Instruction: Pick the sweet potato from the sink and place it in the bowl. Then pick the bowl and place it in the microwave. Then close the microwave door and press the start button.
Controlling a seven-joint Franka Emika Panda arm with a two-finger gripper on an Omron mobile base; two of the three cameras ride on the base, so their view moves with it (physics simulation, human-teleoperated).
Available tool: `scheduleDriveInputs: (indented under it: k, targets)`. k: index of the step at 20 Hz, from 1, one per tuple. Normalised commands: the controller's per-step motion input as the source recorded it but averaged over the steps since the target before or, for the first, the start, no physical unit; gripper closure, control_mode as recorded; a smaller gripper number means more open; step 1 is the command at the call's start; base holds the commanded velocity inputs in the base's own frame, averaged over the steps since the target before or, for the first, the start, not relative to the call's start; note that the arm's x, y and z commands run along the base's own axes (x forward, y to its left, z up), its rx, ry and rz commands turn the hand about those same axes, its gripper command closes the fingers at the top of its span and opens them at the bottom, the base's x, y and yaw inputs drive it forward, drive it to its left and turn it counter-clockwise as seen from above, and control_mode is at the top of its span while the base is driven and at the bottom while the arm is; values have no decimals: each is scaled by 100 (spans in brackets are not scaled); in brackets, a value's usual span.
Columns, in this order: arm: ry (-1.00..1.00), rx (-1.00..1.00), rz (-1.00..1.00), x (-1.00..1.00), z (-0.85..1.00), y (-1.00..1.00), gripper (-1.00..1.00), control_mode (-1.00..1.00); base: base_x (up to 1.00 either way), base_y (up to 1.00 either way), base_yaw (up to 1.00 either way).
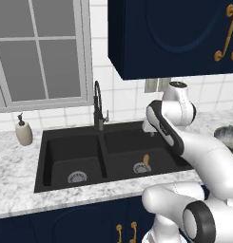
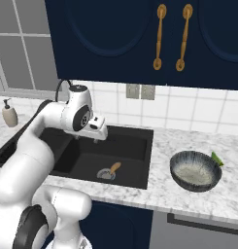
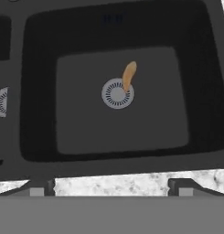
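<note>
While the small orange-brown sweet potato point(image 3: 129, 74) lies untouched on the floor of the matte black double-basin sink point(image 1: 70, 137), my work has barely begun: nothing is picked, nothing is placed. My gripper point(image 3: 111, 188) hangs above the right basin, over its front edge, with its two dark fingertips point(image 3: 40, 187) spread wide and pinching nothing. The root rests in the middle of that basin, one end touching the rim of the round silver drain point(image 3: 117, 93), the other pointing toward the back wall; it is tapered, smooth and slightly curved, and I judge it will want a grip across its narrow width.

The shallow round bowl point(image 2: 195, 170), dark and streaked on the outside and pale grey within, sits empty on the speckled white marble counter point(image 2: 178, 141), to the right of the sink near the counter's front edge. A small green thing point(image 2: 217, 158) peeps from behind its far rim; I cannot tell what it is.

All of the task remains: lifting the root into the bowl, carrying the bowl to the microwave, shutting the door, pressing start.

A tall dark curved faucet point(image 1: 97, 105) rises at the sink's back edge, and a beige soap dispenser point(image 1: 24, 130) stands at the counter's back left. Navy cabinets with brass handles point(image 2: 159, 37) hang above glossy white tile.
</note>
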Motion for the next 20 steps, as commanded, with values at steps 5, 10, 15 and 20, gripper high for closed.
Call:
scheduleDriveInputs:
  k: [5, 10, 15, 20]
  targets:
    - [6, 4, 0, 26, -60, -44, -100, -100, 0, 0, 0]
    - [19, 2, 0, 26, -60, -25, -100, -100, 0, 0, 0]
    - [19, 0, 0, 44, -41, -2, -100, -100, 0, 0, 0]
    - [3, 0, 0, 45, -58, 0, -100, -100, 0, 0, 0]
